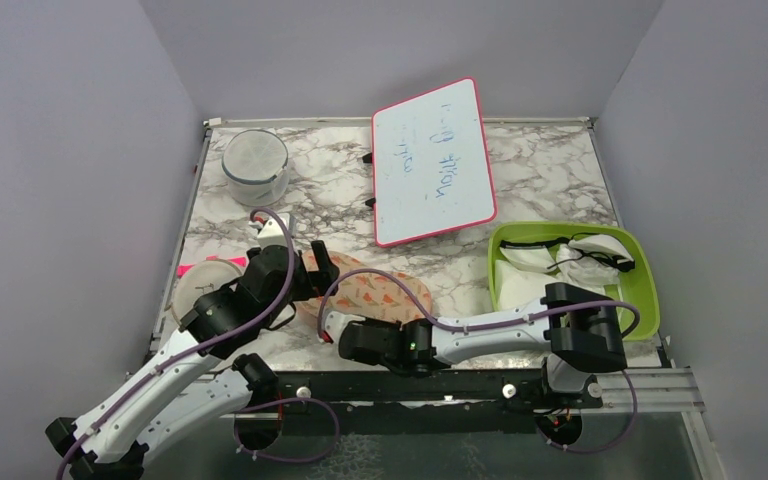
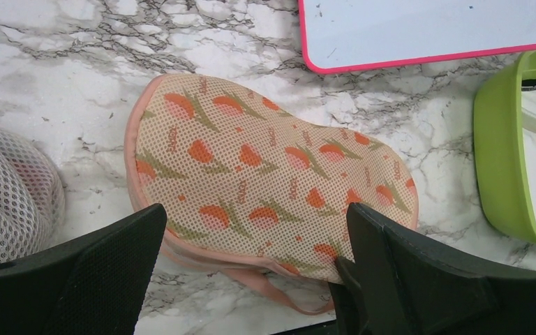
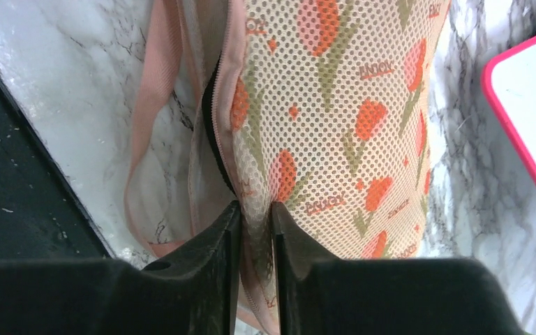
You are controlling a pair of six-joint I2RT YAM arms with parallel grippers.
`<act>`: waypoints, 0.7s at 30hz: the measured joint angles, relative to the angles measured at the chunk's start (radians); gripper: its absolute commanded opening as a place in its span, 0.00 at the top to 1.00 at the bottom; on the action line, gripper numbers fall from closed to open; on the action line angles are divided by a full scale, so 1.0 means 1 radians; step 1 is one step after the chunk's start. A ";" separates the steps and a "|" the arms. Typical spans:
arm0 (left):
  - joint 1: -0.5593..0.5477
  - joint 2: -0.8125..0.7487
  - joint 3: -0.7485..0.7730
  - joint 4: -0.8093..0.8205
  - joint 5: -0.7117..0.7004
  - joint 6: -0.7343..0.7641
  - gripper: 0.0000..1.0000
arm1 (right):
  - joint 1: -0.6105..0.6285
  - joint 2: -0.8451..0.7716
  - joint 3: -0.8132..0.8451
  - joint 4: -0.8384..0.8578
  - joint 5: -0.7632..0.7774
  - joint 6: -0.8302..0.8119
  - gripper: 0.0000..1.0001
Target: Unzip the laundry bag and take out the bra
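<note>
The peach-pink laundry bag (image 1: pixel 385 293) with orange-red and green motifs lies flat on the marble near the front edge. It also shows in the left wrist view (image 2: pixel 265 174) and the right wrist view (image 3: pixel 335 118). My right gripper (image 1: pixel 343 337) (image 3: pixel 255 209) is shut on the bag's near edge fabric beside the zip. The zip (image 3: pixel 213 118) gapes a little, dark inside. My left gripper (image 1: pixel 312 268) (image 2: pixel 255 216) is open, with its jaws wide apart over the bag's left end. A bit of the black bra shows in the zip's opening.
A pink-framed whiteboard (image 1: pixel 432 160) lies behind the bag. A green tub (image 1: pixel 646 285) with white garments (image 1: pixel 560 260) stands at the right. A round white mesh cylinder (image 1: pixel 255 165) stands at the back left. A round white disc pouch (image 1: pixel 200 285) lies left, under my left arm.
</note>
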 measured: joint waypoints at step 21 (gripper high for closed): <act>0.000 0.032 0.000 -0.001 0.000 0.002 0.02 | -0.023 -0.216 -0.069 0.089 -0.169 0.195 0.82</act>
